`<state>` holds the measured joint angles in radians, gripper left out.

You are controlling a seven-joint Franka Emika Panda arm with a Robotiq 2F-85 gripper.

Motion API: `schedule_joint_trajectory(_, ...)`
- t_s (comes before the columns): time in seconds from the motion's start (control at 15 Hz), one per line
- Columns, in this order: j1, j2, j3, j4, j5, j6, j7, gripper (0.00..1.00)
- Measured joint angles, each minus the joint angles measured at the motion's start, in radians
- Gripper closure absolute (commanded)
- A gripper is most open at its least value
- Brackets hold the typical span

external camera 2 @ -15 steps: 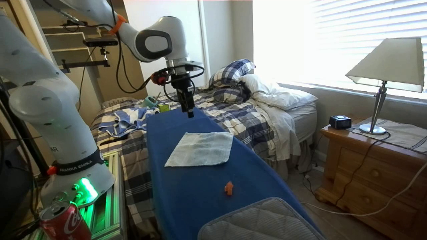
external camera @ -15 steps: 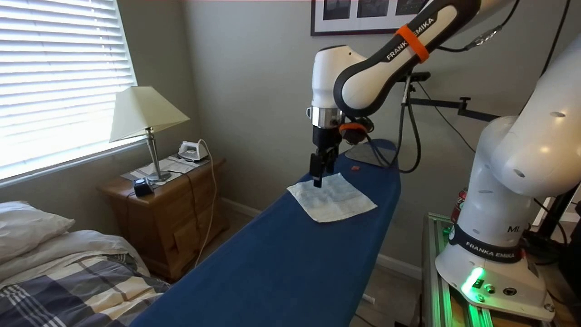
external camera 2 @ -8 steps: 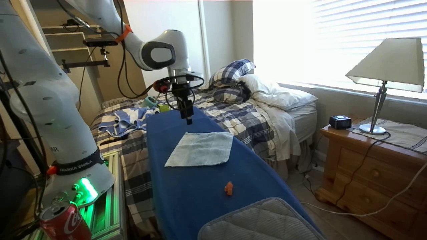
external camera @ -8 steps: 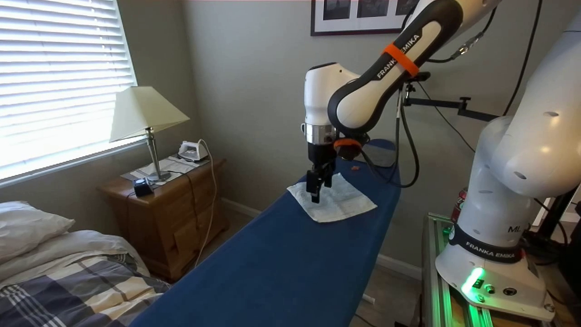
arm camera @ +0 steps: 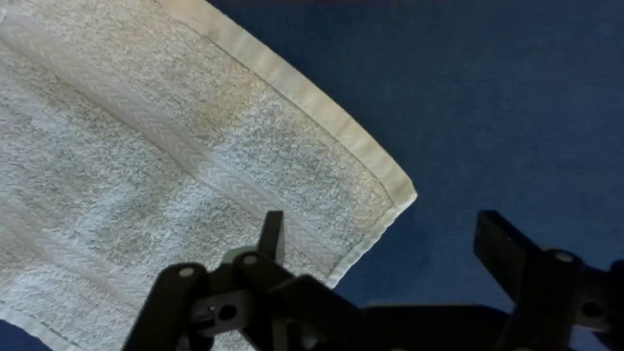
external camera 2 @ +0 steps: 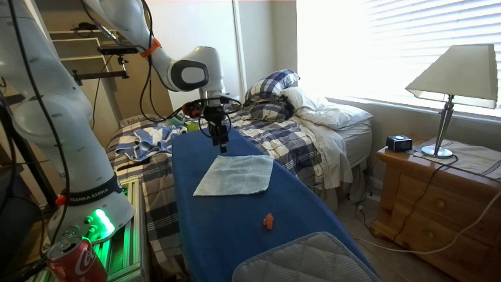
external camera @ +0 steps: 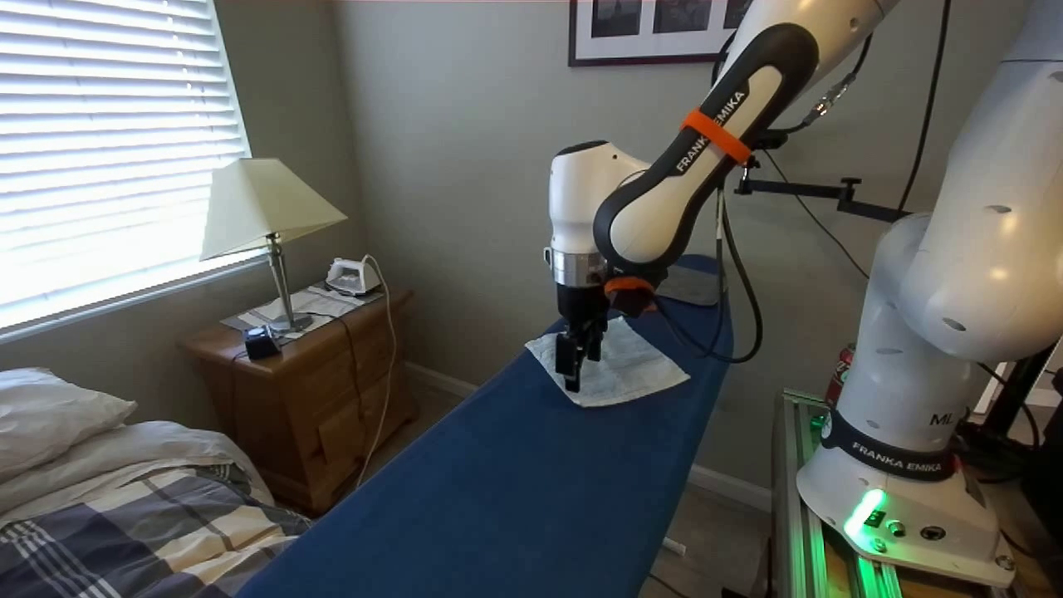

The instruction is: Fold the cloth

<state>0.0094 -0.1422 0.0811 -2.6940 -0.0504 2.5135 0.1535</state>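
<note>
A pale, whitish square cloth lies flat and spread out on the blue ironing board (external camera: pixel 498 482). The cloth shows in both exterior views (external camera: pixel 635 370) (external camera 2: pixel 236 176) and fills the left of the wrist view (arm camera: pixel 170 146). My gripper (arm camera: pixel 380 214) is open and empty, its fingers wide apart. In the wrist view one cloth corner points into the space between the fingertips. One finger (arm camera: pixel 273 236) overlaps the cloth in view, and the other (arm camera: pixel 507 253) is over bare blue fabric. In the exterior views the gripper (external camera: pixel 583 372) (external camera 2: pixel 220 148) points down above the board near that corner.
A small orange object (external camera 2: pixel 268 221) and a grey quilted pad (external camera 2: pixel 305 260) lie on the board. A red can (external camera 2: pixel 77 260) stands by the robot base. A bed (external camera 2: pixel 282 145) and a wooden nightstand (external camera: pixel 291 415) with a lamp (external camera: pixel 270 208) flank the board.
My gripper has moved down, and slightly left in an exterior view, from over the cloth's middle toward its near corner there. The cloth has not moved.
</note>
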Motion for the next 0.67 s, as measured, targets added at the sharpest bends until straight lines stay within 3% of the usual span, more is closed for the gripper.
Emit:
schedule_joint_trajectory(0.6, 0.001, 0.054, 0.000, -0.001, -0.012, 0.010, -0.003, 0.00)
schedule_joint_trajectory(0.67, 0.001, 0.057, 0.000, -0.001, -0.012, 0.012, -0.004, 0.13)
